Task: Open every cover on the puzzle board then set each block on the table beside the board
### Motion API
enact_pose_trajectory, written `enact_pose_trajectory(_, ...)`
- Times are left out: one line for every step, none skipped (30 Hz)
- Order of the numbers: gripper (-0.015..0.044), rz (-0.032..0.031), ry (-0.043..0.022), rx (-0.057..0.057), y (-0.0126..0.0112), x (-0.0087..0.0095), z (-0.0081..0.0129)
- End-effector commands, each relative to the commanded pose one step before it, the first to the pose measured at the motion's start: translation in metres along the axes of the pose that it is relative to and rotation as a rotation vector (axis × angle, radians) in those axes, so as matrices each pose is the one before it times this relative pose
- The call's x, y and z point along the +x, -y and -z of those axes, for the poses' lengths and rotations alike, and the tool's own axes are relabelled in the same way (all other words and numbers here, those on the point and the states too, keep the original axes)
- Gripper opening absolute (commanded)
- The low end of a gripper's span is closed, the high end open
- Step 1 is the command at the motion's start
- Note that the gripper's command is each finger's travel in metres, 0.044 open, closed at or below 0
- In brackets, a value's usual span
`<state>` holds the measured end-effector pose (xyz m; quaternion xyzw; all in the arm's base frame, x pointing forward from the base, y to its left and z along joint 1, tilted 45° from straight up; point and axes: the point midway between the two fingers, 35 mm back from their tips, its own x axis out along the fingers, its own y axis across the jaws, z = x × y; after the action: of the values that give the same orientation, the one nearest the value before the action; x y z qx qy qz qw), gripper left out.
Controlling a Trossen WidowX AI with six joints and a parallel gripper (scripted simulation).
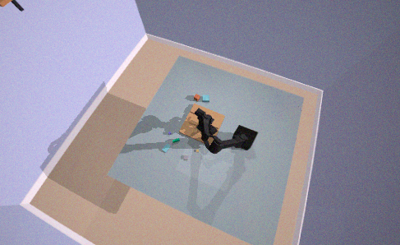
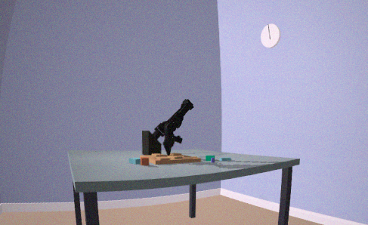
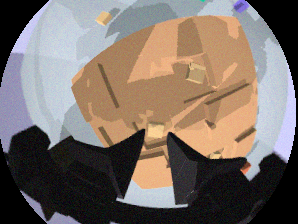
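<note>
The wooden puzzle board (image 1: 189, 127) (image 2: 186, 159) (image 3: 113, 90) lies flat on the table, its tan covers and slots showing in the wrist view. My gripper (image 1: 198, 112) (image 2: 169, 152) (image 3: 156, 133) points straight down over the board's near edge, just above its surface. The fingers stand part open with a gap between them. A small tan raised piece (image 3: 156, 131) of the board shows in that gap; I cannot tell if the fingers touch it. Nothing is gripped.
An orange block (image 1: 196, 97) (image 2: 144, 161) and a cyan block (image 1: 205, 98) (image 2: 134, 161) lie beside one board edge. A green block (image 1: 176, 140) (image 2: 210, 158), another cyan block (image 1: 166, 148), a purple block (image 1: 169, 133) (image 3: 240, 6) and a grey block (image 1: 184, 157) lie off the opposite side. The arm's base (image 1: 245, 137) stands behind the board.
</note>
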<state>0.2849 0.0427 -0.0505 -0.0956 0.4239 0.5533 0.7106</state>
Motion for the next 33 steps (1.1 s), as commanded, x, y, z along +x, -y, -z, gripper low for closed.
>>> enact_pose_trajectory(0.0144,-0.00149,0.0038,0.0036,-0.00056,0.00101,-0.00011)
enact_pose_trajectory(0.0144,0.0,0.00001,0.0,0.0,0.00047,0.0)
enact_pose_trajectory(0.0144,-0.00001,0.00001,0.0,0.0,0.00064,0.0)
enact_pose_trajectory(0.0144,-0.00001,0.00002,0.0,0.0,0.00074,0.0)
enact_pose_trajectory(0.0144,-0.00002,0.00002,0.0,0.0,0.00083,0.0)
enact_pose_trajectory(0.0144,-0.00002,0.00003,0.0,0.0,0.0009,0.0)
enact_pose_trajectory(0.0144,-0.00002,0.00003,0.0,-0.00001,0.00093,0.0)
enact_pose_trajectory(0.0144,-0.00003,0.00004,0.0,-0.00001,0.00094,0.0)
enact_pose_trajectory(0.0144,-0.00003,0.00004,0.0,-0.00001,0.00095,0.0)
enact_pose_trajectory(0.0144,-0.00003,0.00004,0.0,-0.00002,0.00095,0.0)
enact_pose_trajectory(0.0144,-0.00004,0.00005,0.0,-0.00002,0.00095,0.0)
enact_pose_trajectory(0.0144,-0.00004,0.00005,0.0,-0.00003,0.00094,0.0)
enact_pose_trajectory(0.0144,-0.00004,0.00004,0.0,-0.00002,0.00075,0.0)
enact_pose_trajectory(0.0144,-0.00002,0.00003,0.0,-0.00002,0.00045,0.0)
enact_pose_trajectory(0.0144,-0.00001,0.00001,0.0,-0.00001,0.00015,0.0)
enact_pose_trajectory(0.0144,0.0,0.0,0.0,0.0,0.0,0.0)
enact_pose_trajectory(0.0144,0.0,0.0,0.0,0.0,0.0,0.0)
enact_pose_trajectory(0.0137,0.00309,-0.00335,-0.0053,0.00126,-0.00134,-0.00043)
enact_pose_trajectory(0.013,0.0,0.0,0.0,0.0,0.0,0.0)
enact_pose_trajectory(0.0124,0.0,0.0,0.0,0.0,0.0,0.0)
enact_pose_trajectory(0.0117,0.0,0.0,0.0,0.0,0.0,0.0)
enact_pose_trajectory(0.011,0.0,0.0,0.0,0.0,0.0,0.0)
enact_pose_trajectory(0.0104,0.0,0.0,0.0,0.0,0.0,0.0)
enact_pose_trajectory(0.0097,0.0,0.0,0.0,0.0,0.0,0.0)
enact_pose_trajectory(0.009,0.0,0.0,0.0,0.0,0.0,0.0)
enact_pose_trajectory(0.0084,0.0,0.0,0.0,0.0,0.0,0.0)
enact_pose_trajectory(0.008,0.0,0.0,0.0,0.0,0.0,0.0)
enact_pose_trajectory(0.008,0.0,0.0,0.0,0.0,0.0,0.0)
enact_pose_trajectory(0.008,0.0,0.0,0.0,0.0,0.0,0.0)
enact_pose_trajectory(0.008,0.00001,-0.00002,0.0,0.00002,-0.00021,0.00001)
enact_pose_trajectory(0.008,0.00003,-0.00006,0.0001,0.00005,-0.00064,0.00003)
enact_pose_trajectory(0.008,0.00005,-0.00009,0.0001,0.00007,-0.00106,0.00005)
enact_pose_trajectory(0.008,0.00005,-0.0001,0.0002,0.00008,-0.00128,0.00006)
